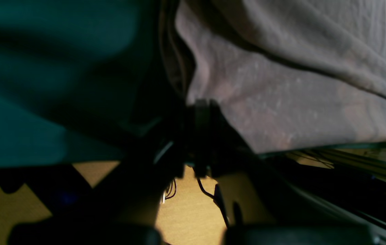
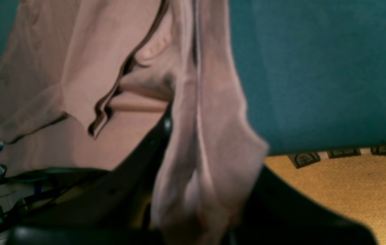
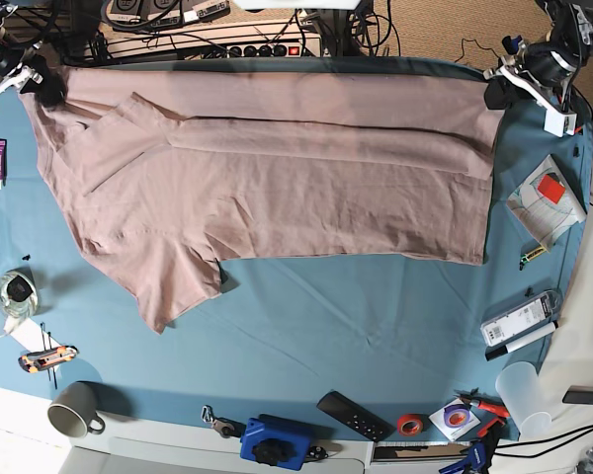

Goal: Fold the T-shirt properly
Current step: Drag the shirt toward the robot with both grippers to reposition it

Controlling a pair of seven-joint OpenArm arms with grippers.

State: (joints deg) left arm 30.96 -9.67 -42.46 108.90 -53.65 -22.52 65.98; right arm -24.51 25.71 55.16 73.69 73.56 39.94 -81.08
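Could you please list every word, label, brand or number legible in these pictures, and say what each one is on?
No text can be read in any view.
Plain dusty-pink cotton T-shirt: no print.
White rectangular box at the teal tablecloth's edge: dark markings, too small to read.
Patterned strip below the tablecloth's hem, right wrist view: symbols too blurred to read.

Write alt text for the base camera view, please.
A pinkish-brown T-shirt lies spread across a teal tablecloth, both far corners pinched by the left gripper and right gripper. A mug and small tools line the near edge.
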